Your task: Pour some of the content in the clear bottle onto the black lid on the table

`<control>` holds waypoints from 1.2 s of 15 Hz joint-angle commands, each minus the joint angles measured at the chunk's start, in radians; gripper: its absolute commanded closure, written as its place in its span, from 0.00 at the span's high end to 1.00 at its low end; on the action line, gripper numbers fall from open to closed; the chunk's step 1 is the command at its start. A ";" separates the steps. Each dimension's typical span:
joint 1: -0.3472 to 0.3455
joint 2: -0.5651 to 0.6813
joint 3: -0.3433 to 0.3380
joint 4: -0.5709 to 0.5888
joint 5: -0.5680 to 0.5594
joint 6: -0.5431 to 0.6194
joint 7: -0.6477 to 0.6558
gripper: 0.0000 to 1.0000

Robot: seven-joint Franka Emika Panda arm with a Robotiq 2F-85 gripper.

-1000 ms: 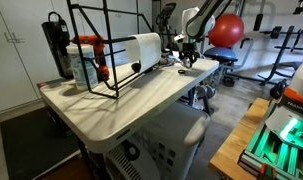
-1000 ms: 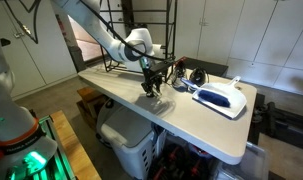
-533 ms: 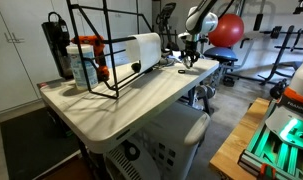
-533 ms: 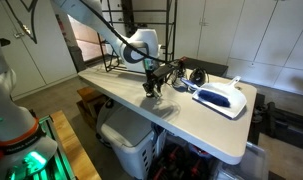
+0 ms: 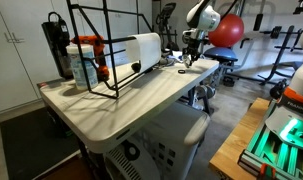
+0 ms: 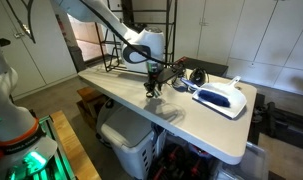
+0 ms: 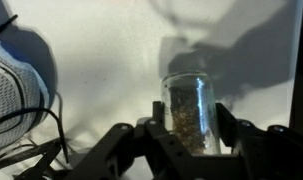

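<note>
The clear bottle (image 7: pixel 187 100) hung above the white table (image 7: pixel 111 60), pinched at its sides between the two fingers of the gripper (image 7: pixel 187 138), and a brownish, grainy fill showed through its wall. The black lid could be picked out on the table in an outside view, but it was absent from the wrist view, so the main risk was aim: tipping from there would likely have scattered the grains on the bare tabletop. Even over the lid, such a low, thin target would probably have let loose grains bounce or roll off. A quick or deep tilt could have emptied the bottle rather than some of it. The smooth round bottle might also have turned or slid in the pinch once tilted. Whether it was capped could not be told. A white mesh-covered object (image 7: pixel 16 75) and dark cables (image 7: pixel 21 150) lay near the bottle, and a turning wrist could have snagged them. The wire rack (image 5: pixel 101 50), white roll (image 5: pixel 143 47) and bluish bottle (image 5: pixel 86 62) stood well apart and were no obstacle.
</note>
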 commanded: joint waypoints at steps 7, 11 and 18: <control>-0.051 0.000 -0.033 0.078 0.244 -0.221 -0.155 0.28; -0.047 0.007 -0.070 0.090 0.241 -0.232 -0.107 0.28; -0.095 0.036 -0.094 0.138 0.560 -0.339 -0.153 0.28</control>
